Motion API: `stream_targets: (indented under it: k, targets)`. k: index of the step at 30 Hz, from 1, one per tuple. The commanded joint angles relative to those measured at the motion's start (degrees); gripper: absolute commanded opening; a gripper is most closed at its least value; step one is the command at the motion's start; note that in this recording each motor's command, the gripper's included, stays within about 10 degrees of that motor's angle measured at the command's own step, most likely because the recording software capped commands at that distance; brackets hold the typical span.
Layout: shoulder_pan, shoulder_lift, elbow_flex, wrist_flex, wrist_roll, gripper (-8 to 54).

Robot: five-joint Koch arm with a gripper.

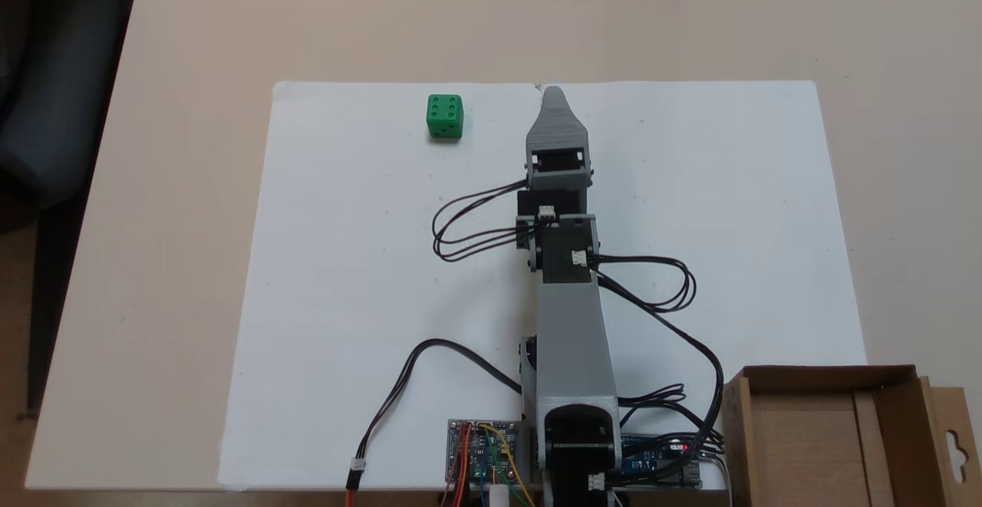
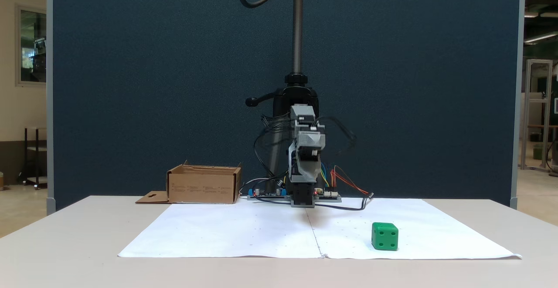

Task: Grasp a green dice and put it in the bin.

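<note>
The hand (image 1: 554,97) was stretched forward over the white paper sheet (image 1: 345,261), its tip pointing away from the arm's base. From above only one grey tip showed, and from the front the hand was seen end-on, so I could not tell if the jaws were apart or together. The green dice (image 1: 445,116) lay on the sheet, well apart from the hand, to its left in the view from above. The box (image 1: 821,384) stood far behind the hand, beside the base, on the bench (image 1: 176,185).

The dice looked like hard, light, smooth plastic. I judged it best to pinch two opposite flat faces, because its rounded edges could slip. I could read no writing.
</note>
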State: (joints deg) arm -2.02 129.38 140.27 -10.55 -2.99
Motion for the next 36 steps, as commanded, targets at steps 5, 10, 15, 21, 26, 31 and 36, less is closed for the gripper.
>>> stream_targets:
  k: [5, 10, 15, 21, 26, 31, 36]
  targets:
    - [-1.85, 4.13, -15.56, 23.10, 1.93, 42.4]
    - [-2.11, -2.46, -31.46, 39.71, 1.93, 42.9]
    - [-1.85, -11.07, -50.45, 56.23, 2.55, 44.3]
    - [-3.08, -19.69, -61.96, 74.25, 4.57, 44.1]
    - [-5.71, -21.62, -69.96, 87.87, 5.71, 44.1]
    - [-5.89, -21.80, -74.18, 97.45, 5.98, 43.9]
    - [-6.94, -23.38, -74.44, 101.93, 5.98, 44.0]
